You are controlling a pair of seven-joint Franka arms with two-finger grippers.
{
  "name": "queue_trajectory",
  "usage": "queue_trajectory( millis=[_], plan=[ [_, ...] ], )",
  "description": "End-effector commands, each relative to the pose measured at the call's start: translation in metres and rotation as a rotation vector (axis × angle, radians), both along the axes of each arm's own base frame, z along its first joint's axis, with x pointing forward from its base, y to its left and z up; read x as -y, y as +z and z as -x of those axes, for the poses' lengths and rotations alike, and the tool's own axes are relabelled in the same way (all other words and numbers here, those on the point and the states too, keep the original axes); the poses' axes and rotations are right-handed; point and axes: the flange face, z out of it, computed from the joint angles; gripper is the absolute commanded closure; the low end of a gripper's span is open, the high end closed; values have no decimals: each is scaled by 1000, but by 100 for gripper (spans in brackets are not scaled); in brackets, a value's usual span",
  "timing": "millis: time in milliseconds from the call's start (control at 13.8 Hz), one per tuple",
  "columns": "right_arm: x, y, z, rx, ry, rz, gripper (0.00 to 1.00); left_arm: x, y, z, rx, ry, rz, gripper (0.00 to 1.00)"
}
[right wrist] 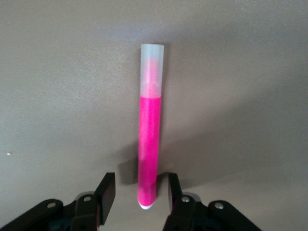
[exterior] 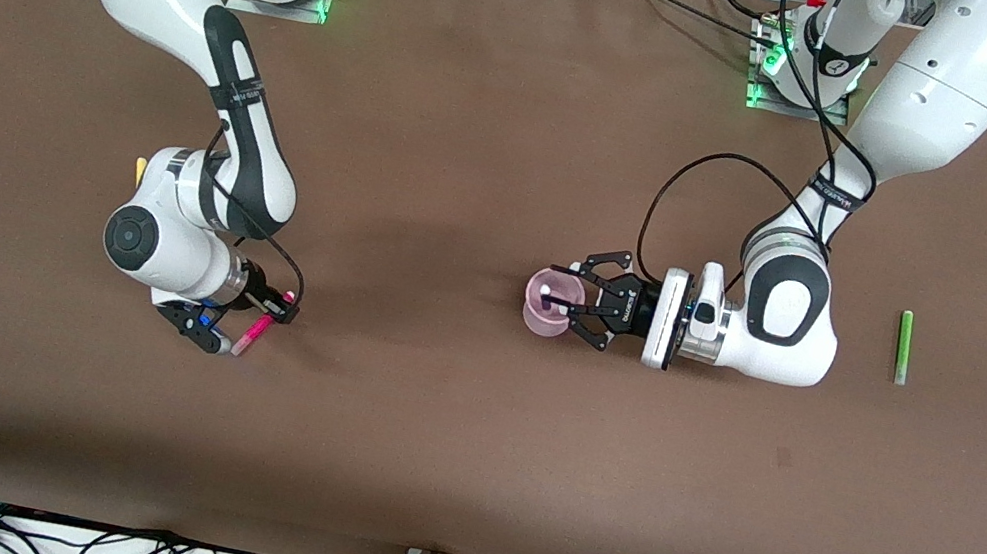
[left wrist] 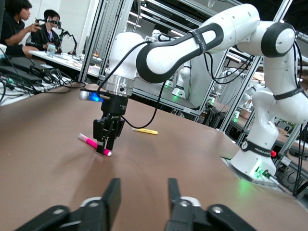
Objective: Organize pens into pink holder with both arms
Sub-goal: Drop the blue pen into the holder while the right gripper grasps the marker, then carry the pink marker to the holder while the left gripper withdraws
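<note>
The pink holder (exterior: 541, 318) stands mid-table, and a dark pen (exterior: 550, 300) with a pale tip shows in its mouth. My left gripper (exterior: 573, 299) lies level above the holder's mouth, open, with nothing between its fingers (left wrist: 111, 195). Toward the right arm's end, a magenta pen (exterior: 251, 334) (right wrist: 149, 144) lies flat on the table. My right gripper (exterior: 245, 330) (right wrist: 142, 185) is down over one end of it, open, a finger on each side with a gap at both. The left wrist view shows this gripper (left wrist: 107, 142) and pen (left wrist: 94, 144) too.
A yellow pen (exterior: 139, 170) (left wrist: 145, 131) lies partly hidden by the right arm's wrist. A green pen (exterior: 902, 346) lies toward the left arm's end of the table. The brown table (exterior: 426, 428) is bare nearer the front camera.
</note>
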Motion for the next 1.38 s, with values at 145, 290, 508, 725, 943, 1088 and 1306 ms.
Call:
queue_trajectory(
  millis=[145,290,508,725,943,1088,1306],
  plan=[
    [0,-8,0,10,-8,-16,70,-31,17,-10,90,24,29,0],
    [0,-8,1,9,-5,-17,86,-60,33,-17,111,-15,-28,0],
    [-3,-2,-1,10,6,-23,100,-103,49,-16,30,-110,-102,0],
    [-26,25,-2,-65,-8,-93,100,-170,71,-17,-84,-251,-319,0],
    [-49,77,-7,-199,-41,-258,100,-213,81,-12,-249,-323,-485,0],
    [-68,98,-4,-308,-128,-391,100,-235,83,-4,-369,-334,-617,0],
    [-112,132,3,-432,-295,-604,100,-274,93,-2,-490,-277,-846,0]
  ],
)
